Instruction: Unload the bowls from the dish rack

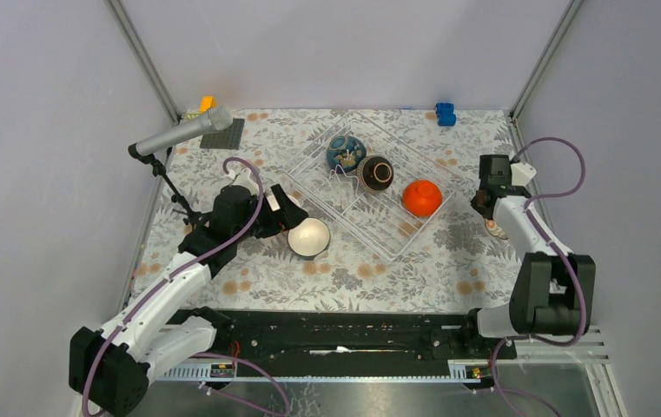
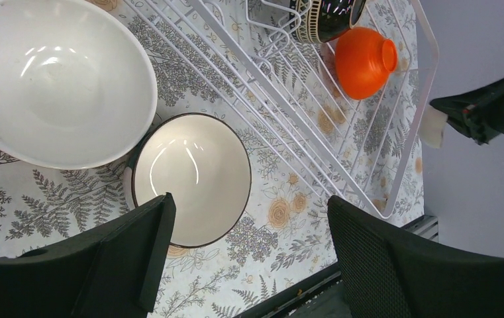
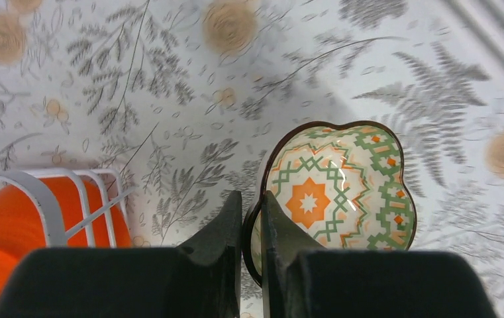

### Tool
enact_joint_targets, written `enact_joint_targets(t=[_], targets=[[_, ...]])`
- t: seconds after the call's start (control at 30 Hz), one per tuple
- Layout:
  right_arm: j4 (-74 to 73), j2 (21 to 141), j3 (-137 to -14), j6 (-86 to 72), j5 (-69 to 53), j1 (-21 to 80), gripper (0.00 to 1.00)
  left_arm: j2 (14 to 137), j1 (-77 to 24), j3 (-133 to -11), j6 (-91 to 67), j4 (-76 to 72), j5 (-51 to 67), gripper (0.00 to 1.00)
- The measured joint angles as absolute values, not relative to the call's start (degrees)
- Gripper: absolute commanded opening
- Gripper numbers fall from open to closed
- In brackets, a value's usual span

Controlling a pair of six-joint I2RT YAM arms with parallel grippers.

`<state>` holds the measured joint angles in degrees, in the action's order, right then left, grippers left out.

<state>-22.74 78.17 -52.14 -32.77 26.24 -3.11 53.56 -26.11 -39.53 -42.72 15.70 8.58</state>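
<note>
The dish rack (image 1: 393, 233) sits mid-table with a dark blue patterned bowl (image 1: 345, 152), a dark brown bowl (image 1: 376, 173) and an orange bowl (image 1: 421, 198) in it. Left of it on the cloth lies a white bowl (image 1: 308, 236). My left gripper (image 1: 294, 217) hangs open beside it. In the left wrist view the open left gripper (image 2: 249, 218) holds nothing; a cream dark-rimmed bowl (image 2: 193, 179) and a larger white bowl (image 2: 50, 79) rest below. My right gripper (image 3: 252, 205) is shut on the rim of a green-and-orange patterned bowl (image 3: 335, 192), just right of the rack (image 3: 57, 192).
A microphone on a stand (image 1: 183, 132) leans over the table's left side, by a dark grey plate (image 1: 222, 135) and a yellow block (image 1: 208, 102). A blue toy block (image 1: 446, 113) lies at the back right. The black rail (image 1: 344, 334) runs along the near edge.
</note>
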Motion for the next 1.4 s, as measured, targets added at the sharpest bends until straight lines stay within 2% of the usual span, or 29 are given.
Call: enact_joint_targets(t=[0.07,0.1,0.3,0.4,0.47,0.5,0.73,0.87,1.0,1.13,1.27,1.4], targets=[[-21.0,81.5,-52.2,-32.9,23.6,-3.0,0.0,53.9,-26.2,-39.5,-42.7,15.5,8.6,0.9],[-20.2,83.1,-52.3,-33.0,22.4,-3.0,0.04,54.1,-26.2,-39.5,-42.7,15.4,8.7,0.9],[-18.4,87.1,-52.3,-32.6,18.3,-3.0,0.33,55.2,-26.3,-39.5,-42.7,14.8,8.8,0.92],[-16.6,87.1,-52.3,-31.8,17.0,-3.0,0.35,55.7,-26.3,-39.6,-42.7,14.5,8.8,0.92],[-16.3,87.0,-52.4,-31.0,15.5,-3.0,0.61,55.8,-26.3,-39.7,-42.5,14.5,8.8,0.93],[-16.2,86.9,-52.6,-30.8,15.0,-3.0,0.68,55.8,-26.3,-39.7,-42.5,14.4,8.8,0.93],[-17.3,80.4,-53.8,-26.7,12.2,-2.9,0.82,55.7,-26.3,-39.8,-42.3,14.0,8.8,0.94],[-18.1,73.6,-55.6,-22.0,7.1,-2.9,0.99,55.5,-26.3,-39.8,-42.1,14.0,8.8,0.96],[-18.4,70.0,-59.1,-17.0,1.7,-0.6,1.0,55.5,-26.3,-39.8,-41.9,13.8,8.8,0.99],[-18.7,70.5,-61.8,-12.2,-1.0,8.3,1.0,54.9,-26.3,-39.8,-41.8,13.6,8.8,0.99],[-19.4,75.0,-65.1,-9.3,-1.1,17.2,1.0,53.7,-26.3,-39.8,-41.7,13.1,8.7,0.99],[-20.4,82.0,-70.4,-8.3,2.1,21.9,1.0,53.5,-26.3,-39.8,-41.1,13.1,8.0,0.99]])
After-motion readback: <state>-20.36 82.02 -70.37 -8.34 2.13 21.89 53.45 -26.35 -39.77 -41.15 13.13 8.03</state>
